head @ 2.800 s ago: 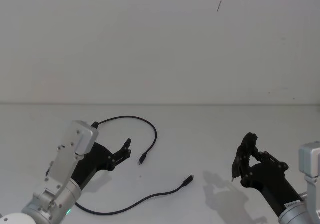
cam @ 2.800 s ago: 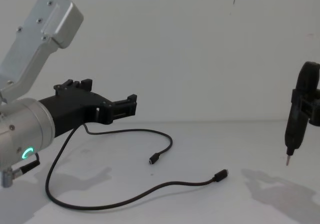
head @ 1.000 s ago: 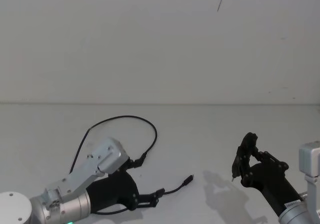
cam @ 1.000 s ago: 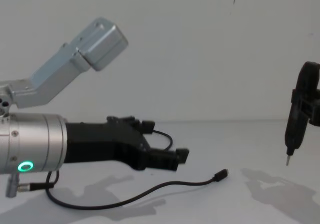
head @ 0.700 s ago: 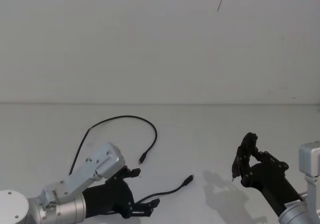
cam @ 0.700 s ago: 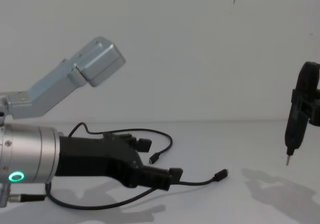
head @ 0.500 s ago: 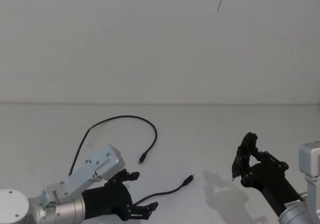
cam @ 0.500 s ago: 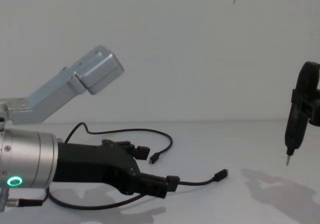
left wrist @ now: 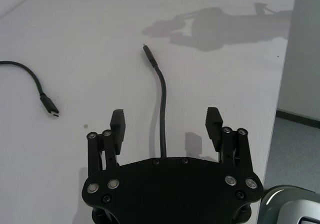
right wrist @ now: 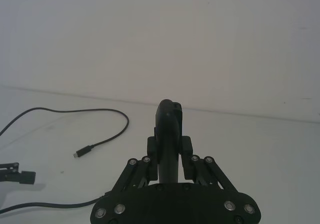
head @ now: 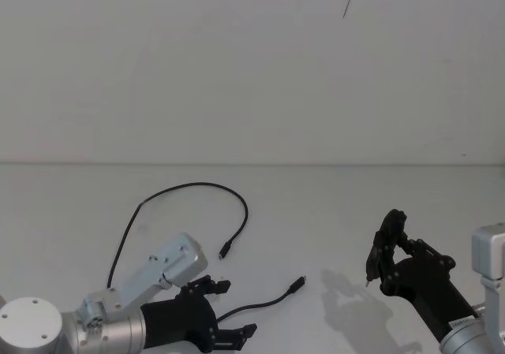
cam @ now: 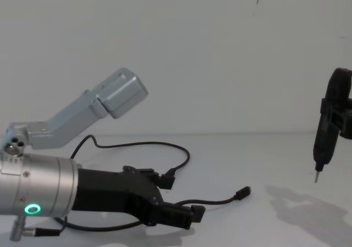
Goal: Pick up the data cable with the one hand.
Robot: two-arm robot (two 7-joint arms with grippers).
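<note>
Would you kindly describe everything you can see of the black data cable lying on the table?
The data cable is a long, thin, black flexible cord, lying slack in loose curves on the white table. Each end carries a small plug with a metal tip, and both ends lie free on the surface. The stretch just behind one plug runs between the open fingers of the left gripper, which straddles it low over the table without having closed on it.

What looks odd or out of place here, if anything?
Nothing stands out. The cable lies in loose curves on the table; the left hand is open astride it, and the right hand holds a tool.
</note>
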